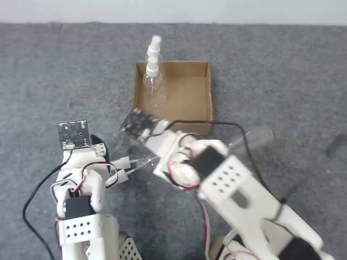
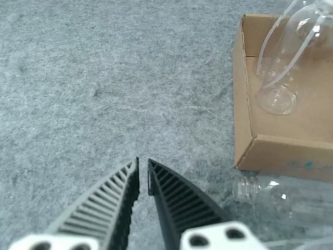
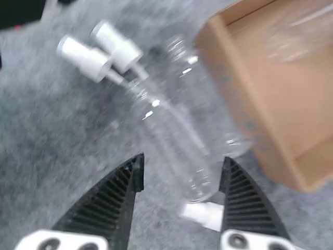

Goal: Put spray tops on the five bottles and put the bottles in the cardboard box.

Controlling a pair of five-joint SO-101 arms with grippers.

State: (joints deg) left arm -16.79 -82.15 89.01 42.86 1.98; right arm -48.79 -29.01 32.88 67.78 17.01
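Bottle (image 3: 177,140) on grey carpet (image 2: 78,78) | L pincer (image 2: 143,162) together | R pincer (image 3: 183,160) apart | pale wall (image 1: 173,10)

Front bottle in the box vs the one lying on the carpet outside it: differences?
The boxed bottle wears a spray top; the carpet bottle has a bare, open neck. The boxed bottle stands inside the cardboard box; the carpet bottle lies on its side outside it. Both are clear.

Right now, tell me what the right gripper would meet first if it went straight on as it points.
The clear bottle lying on the carpet: its base sits between the right gripper's open jaws. A small white piece, perhaps a spray top, looks even nearer, though depth is unclear.
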